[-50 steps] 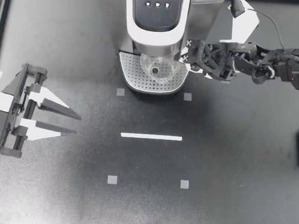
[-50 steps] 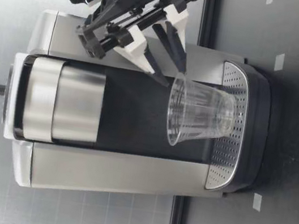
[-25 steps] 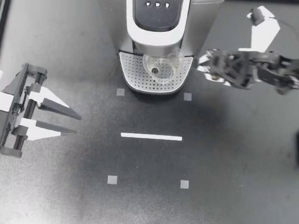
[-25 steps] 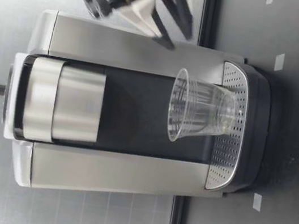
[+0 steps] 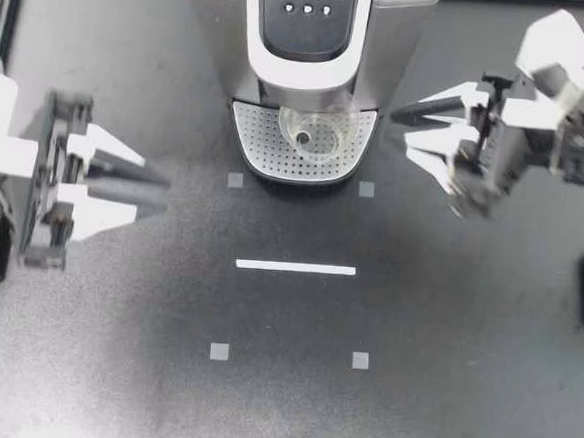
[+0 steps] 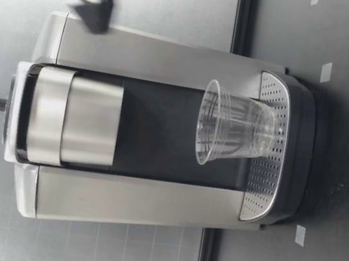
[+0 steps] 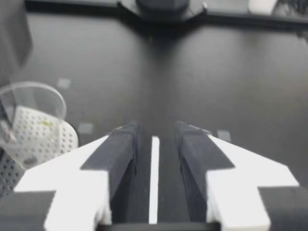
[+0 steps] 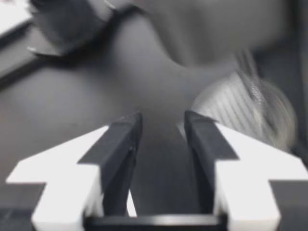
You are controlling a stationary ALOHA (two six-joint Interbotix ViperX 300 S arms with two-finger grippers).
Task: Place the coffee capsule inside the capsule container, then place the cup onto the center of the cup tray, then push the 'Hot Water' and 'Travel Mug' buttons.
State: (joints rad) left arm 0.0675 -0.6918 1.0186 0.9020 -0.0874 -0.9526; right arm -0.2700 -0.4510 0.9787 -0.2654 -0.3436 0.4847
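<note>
From where I stand, the left arm comes in level from its side with the left gripper [image 5: 154, 184] pointing inward, its two fingers slightly apart and empty, while the right arm opposite holds the right gripper [image 5: 406, 135] turned inward too, fingers parted around nothing.

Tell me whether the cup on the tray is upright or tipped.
Upright: the cup stands base down on the perforated cup tray, rim up.
</note>
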